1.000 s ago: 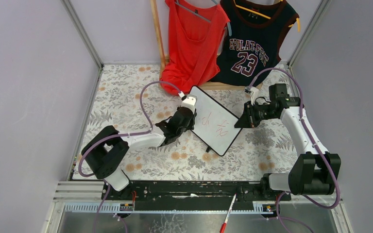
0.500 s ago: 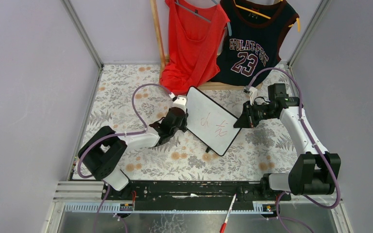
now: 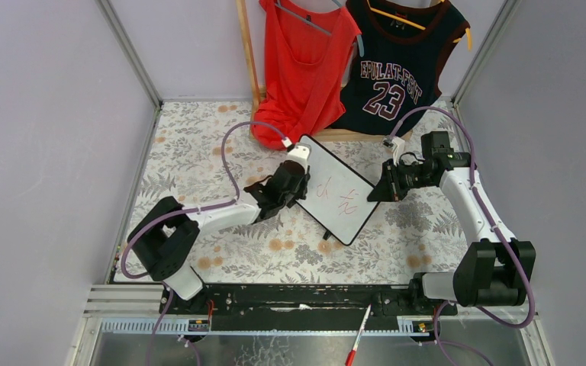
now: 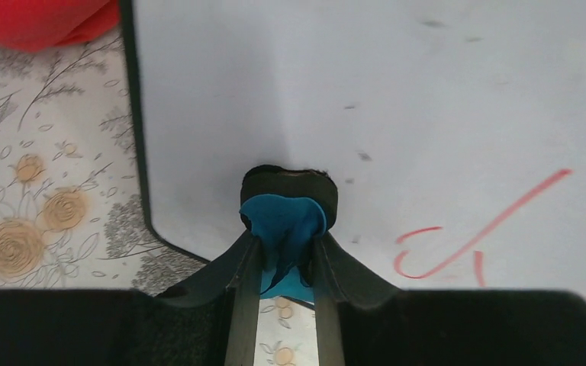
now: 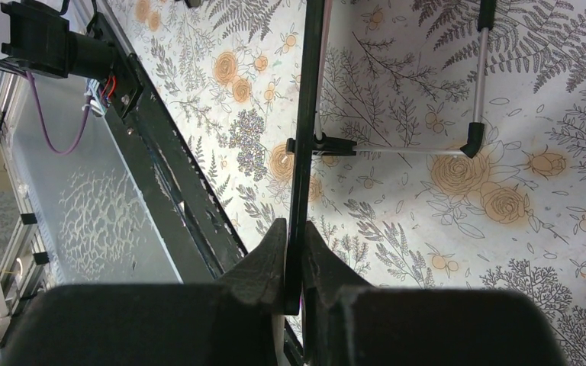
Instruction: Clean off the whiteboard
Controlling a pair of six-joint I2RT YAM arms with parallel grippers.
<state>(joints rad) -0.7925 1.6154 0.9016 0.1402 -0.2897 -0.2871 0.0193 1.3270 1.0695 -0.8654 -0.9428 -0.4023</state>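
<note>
Whiteboard (image 3: 336,192) edge sits pinched between the right gripper's (image 5: 294,229) fingers. The left gripper (image 4: 286,242) clamps a blue-and-black eraser pad (image 4: 288,194) against the board's white face, near red marks (image 4: 469,242).

In the left wrist view the whiteboard (image 4: 397,99) runs off the frame at 12 and 3 o'clock, its red marks (image 4: 477,255) cut short toward 4 o'clock, and the blue cloth (image 4: 282,213) is half buried between the fingers of the left end effector (image 4: 284,242). From above the marks are too small to read; the right wrist view shows the board only edge-on, its face hidden.
</note>
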